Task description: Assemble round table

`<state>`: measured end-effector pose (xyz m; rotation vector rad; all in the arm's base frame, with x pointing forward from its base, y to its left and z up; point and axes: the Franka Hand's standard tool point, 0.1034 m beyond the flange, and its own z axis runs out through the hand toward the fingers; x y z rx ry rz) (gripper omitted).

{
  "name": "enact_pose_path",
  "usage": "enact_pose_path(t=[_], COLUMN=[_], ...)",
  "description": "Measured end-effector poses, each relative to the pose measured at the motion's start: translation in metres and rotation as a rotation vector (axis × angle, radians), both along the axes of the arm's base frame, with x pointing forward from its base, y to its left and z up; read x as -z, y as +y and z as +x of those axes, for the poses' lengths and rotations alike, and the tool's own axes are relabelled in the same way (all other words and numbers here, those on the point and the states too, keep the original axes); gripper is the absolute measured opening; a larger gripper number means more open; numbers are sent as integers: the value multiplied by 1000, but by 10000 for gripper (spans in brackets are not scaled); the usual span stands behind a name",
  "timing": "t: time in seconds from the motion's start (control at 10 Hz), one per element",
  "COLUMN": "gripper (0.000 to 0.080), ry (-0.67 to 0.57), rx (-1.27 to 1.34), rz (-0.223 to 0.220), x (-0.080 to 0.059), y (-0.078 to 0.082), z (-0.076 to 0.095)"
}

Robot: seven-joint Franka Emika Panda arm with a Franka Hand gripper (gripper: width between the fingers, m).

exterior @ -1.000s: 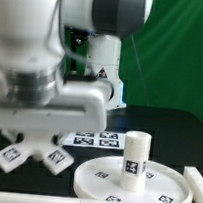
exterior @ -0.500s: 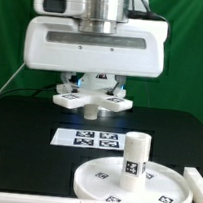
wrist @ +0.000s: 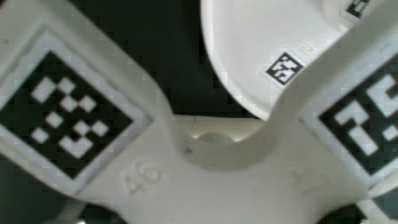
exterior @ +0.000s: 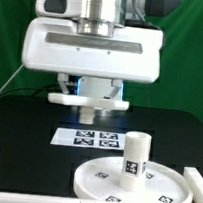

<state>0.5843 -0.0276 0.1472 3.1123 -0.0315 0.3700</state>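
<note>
The gripper (exterior: 90,91), pointing straight down, grips the cross-shaped foot piece (exterior: 62,99) aloft above the table (exterior: 22,122).

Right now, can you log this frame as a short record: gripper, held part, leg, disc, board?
gripper: shut on the cross-shaped foot, held off the table
leg: standing upright on the round disc
round disc: flat on the table, toward the exterior view's right
marker board: flat on the table, beyond the round disc in the exterior view
</note>
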Motion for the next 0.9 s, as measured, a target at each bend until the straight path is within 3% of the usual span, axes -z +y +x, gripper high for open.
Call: enact_pose_path(t=[0.3, 0.4, 0.5, 0.9], gripper=[449, 449, 449, 449], ry=[29, 42, 56, 70], rx=[69, 68, 66, 65], rz=[49, 50, 45, 38], x=[2, 8, 17, 27], y=[55, 64, 64, 64], z=[-13, -16, -19, -21])
